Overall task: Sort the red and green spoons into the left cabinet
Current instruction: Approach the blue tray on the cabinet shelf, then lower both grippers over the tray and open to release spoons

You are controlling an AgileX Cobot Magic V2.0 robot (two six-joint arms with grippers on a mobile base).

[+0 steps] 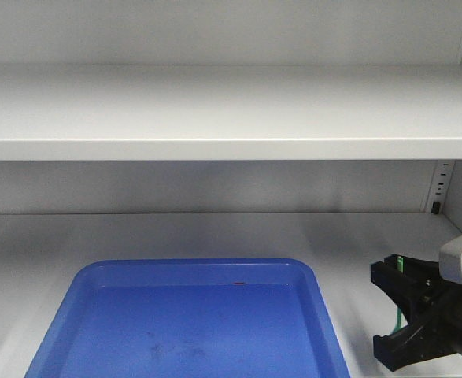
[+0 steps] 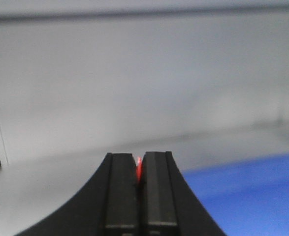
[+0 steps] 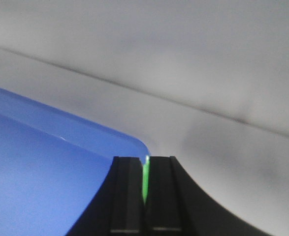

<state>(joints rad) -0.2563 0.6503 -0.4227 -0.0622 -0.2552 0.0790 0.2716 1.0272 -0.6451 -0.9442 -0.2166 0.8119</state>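
The pale grey cabinet fills the front view, with a wide upper shelf (image 1: 231, 110) and a lower shelf (image 1: 215, 232). My right gripper (image 1: 396, 315) hangs at the lower right, right of the blue tray, shut on the green spoon (image 1: 398, 315); a thin green strip (image 3: 145, 179) shows between its black fingers in the right wrist view. My left gripper (image 2: 139, 169) is out of the front view; in the left wrist view it is shut on the red spoon (image 2: 139, 169), of which only a sliver shows. It hovers left of the tray above the lower shelf.
A blue plastic tray (image 1: 89, 276) lies on the lower shelf at the front centre; its edge shows in the left wrist view (image 2: 252, 182) and its corner in the right wrist view (image 3: 85, 132). Slotted uprights (image 1: 441, 185) stand at the back corners.
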